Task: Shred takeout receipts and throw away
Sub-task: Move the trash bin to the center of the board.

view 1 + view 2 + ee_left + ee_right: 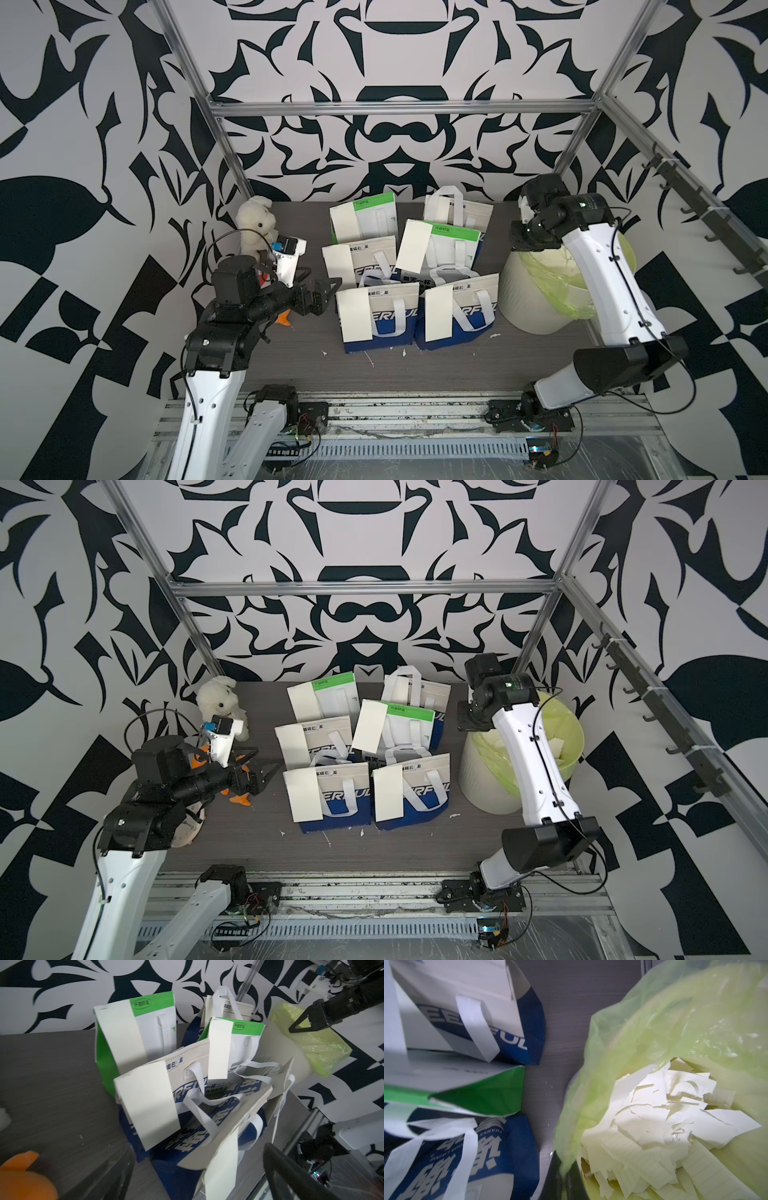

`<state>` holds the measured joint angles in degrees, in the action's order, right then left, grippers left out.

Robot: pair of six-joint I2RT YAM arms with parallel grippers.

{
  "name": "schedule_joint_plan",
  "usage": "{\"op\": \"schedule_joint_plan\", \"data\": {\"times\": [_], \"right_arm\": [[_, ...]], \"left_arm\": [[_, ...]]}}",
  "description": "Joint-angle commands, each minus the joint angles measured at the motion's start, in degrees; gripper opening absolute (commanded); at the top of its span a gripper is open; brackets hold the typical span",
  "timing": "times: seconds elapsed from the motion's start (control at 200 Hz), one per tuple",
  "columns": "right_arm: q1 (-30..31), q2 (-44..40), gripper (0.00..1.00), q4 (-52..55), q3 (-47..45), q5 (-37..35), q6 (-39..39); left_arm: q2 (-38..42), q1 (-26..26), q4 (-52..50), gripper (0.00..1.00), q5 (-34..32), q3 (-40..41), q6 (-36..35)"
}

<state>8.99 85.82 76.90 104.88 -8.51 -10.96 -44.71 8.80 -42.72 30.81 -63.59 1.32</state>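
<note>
Takeout receipts (354,313) hang whole on the bags, and torn pieces (654,1122) lie heaped in the bin.
Six cream slips show in both top views, one on the front of each paper bag (469,328), and the bags stand clustered mid-way across the dark surface (291,357). Just beside them, on the robot's right, stands the cream bin (532,299) with its green liner (654,1022), which holds the ripped paper. The right pincer (291,1030) hovers above the bin's rim on the bags' side, tips pressed together with nothing visible between them. The left pincer (325,275) is well above the surface near the middle-row slip, jaws spread wide and empty. A few white scraps (403,353) dot the surface in front of the bags. A plush rabbit (255,224) sits in the far left corner.
</note>
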Motion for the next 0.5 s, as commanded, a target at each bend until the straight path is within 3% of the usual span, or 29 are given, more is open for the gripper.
{"op": "schedule_joint_plan", "data": {"times": [0.0,0.11,0.195,0.305,0.495], "right_arm": [[-0.1,-3.9,0.03,0.0,-0.2,2.3,-1.4],[-0.1,-4.9,0.39,1.7,1.0,5.1,-1.7],[0.0,-5.9,0.53,3.8,3.4,6.5,-1.8],[0.1,-8.0,0.56,6.0,6.4,7.9,-2.1],[0.4,-14.9,0.55,6.1,7.1,15.3,-2.7]], "left_arm": [[-3.7,7.2,-3.1,0.99,-1.6,-4.3,-3.1],[-9.5,21.3,-7.3,0.99,-12.1,-8.9,-5.2],[-15.4,30.6,-10.8,0.99,-19.4,-12.7,-6.1],[-23.2,37.5,-12.8,0.98,-21.9,-16.8,-5.7],[-34.1,43.7,-10.8,0.9,-23.2,-23.6,-4.9]]}}
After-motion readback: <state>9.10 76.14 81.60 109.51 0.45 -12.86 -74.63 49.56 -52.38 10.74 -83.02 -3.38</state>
